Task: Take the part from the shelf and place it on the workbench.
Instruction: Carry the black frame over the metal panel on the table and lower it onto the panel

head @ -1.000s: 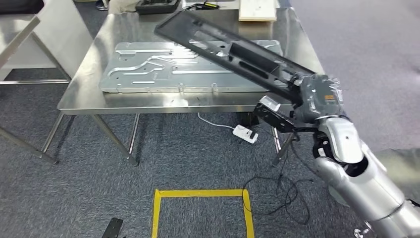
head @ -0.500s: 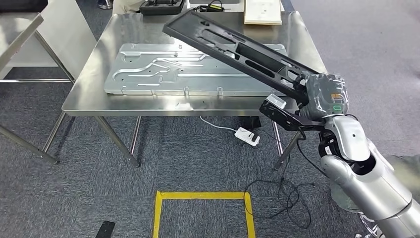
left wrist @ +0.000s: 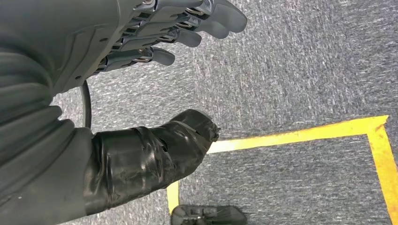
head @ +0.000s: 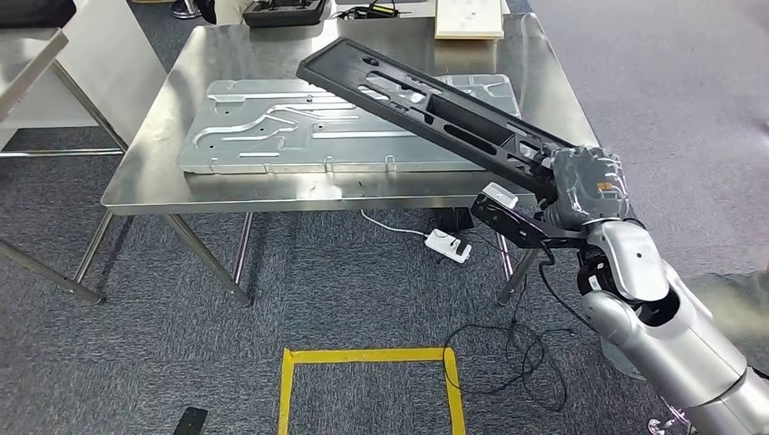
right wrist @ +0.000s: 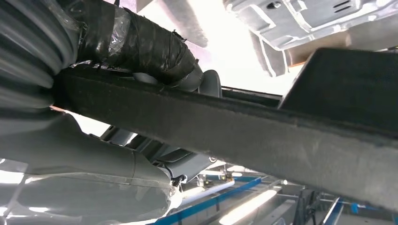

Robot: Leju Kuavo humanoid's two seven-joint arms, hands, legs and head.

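Already I have the part off the shelf: my right hand (head: pixel 585 186) grips one end of the long black slotted frame (head: pixel 426 113), and the rest of it stretches forward and away from that hand, out over the steel surface (head: pixel 154 172). From the head view the frame looks tilted and lifted, its far end hovering above the grey stamped metal panel (head: pixel 272 131) that lies flat on the surface; I cannot tell whether any corner touches yet. In the right wrist view the taped thumb (right wrist: pixel 141 44) wraps over the frame's edge, so the hold looks firm.

My left hand (left wrist: pixel 141 93) hangs low beside me over the carpet, near the yellow floor tape (left wrist: pixel 300 136), fingers apart and holding nothing.

So I judge the fetching done and the carrying nearly done. What is left is lowering the frame until it rests on the surface, likely on or beside the panel, then letting go.
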